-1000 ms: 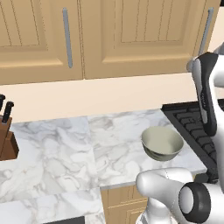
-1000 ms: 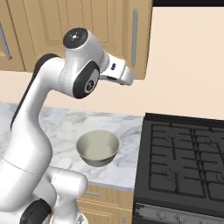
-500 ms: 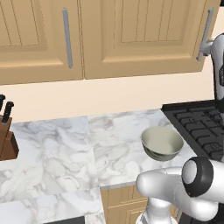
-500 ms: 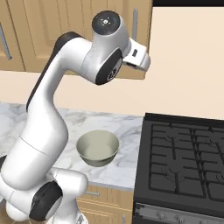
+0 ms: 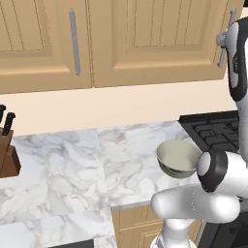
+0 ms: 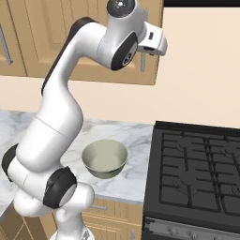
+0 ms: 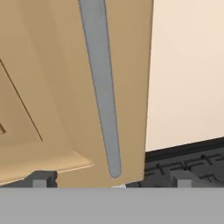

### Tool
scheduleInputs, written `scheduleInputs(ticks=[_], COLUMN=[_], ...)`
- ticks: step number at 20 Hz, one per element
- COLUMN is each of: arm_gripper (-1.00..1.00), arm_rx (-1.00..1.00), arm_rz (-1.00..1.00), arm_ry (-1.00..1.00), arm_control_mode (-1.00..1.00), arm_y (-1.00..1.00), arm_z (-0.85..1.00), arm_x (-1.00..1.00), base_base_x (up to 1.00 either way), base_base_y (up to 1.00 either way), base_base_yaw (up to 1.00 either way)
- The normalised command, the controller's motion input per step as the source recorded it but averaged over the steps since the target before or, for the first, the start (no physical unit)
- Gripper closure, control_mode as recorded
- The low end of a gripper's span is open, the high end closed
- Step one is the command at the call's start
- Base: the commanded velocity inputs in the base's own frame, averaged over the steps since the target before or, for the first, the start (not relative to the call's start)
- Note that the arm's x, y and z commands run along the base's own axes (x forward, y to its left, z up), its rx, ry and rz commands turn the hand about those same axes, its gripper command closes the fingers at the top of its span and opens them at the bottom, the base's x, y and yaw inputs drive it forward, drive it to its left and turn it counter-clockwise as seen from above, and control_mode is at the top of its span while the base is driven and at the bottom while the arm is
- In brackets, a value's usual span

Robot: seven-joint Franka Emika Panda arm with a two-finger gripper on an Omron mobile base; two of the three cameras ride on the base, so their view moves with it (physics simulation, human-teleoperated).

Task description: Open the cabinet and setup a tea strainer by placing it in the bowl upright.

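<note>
The cabinet (image 6: 89, 61) hangs on the wall above the counter with its panelled door shut. My gripper (image 7: 113, 180) is raised to the door's right edge, and its fingertips (image 7: 41, 179) stand wide apart and open. The long grey bar handle (image 7: 103, 87) runs between them, close ahead and untouched. In the right base view the gripper (image 6: 144, 50) sits just in front of that handle (image 6: 142, 63). The pale bowl (image 6: 105, 158) rests upright on the marble counter (image 5: 72, 169) beside the stove, and the bowl (image 5: 178, 157) holds nothing. The tea strainer is out of view.
A black stove (image 6: 197, 173) lies right of the bowl. A wooden knife block (image 5: 7, 155) stands at the counter's far left. A second cabinet door with its own grey handle (image 5: 73, 41) is further left. My white arm rises over the bowl.
The arm has swung upward and the hand has risen from mid-height to the lower part of the cabinet's handle. The bowl has stayed put.
</note>
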Motion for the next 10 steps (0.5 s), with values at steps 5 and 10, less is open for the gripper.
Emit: scheduleInputs(ticks=[5, 10], arm_gripper=[-1.00, -1.00], arm_rx=[0.00, 0.00], arm_rz=[0.01, 0.01], arm_ry=[0.00, -0.10], arm_control_mode=[-1.00, -1.00], arm_y=[-0.12, -0.06], arm_z=[-0.03, -0.07], arm_x=[0.50, 0.28], base_base_x=[0.00, 0.00], base_base_y=[0.00, 0.00], base_base_yaw=[0.00, 0.00])
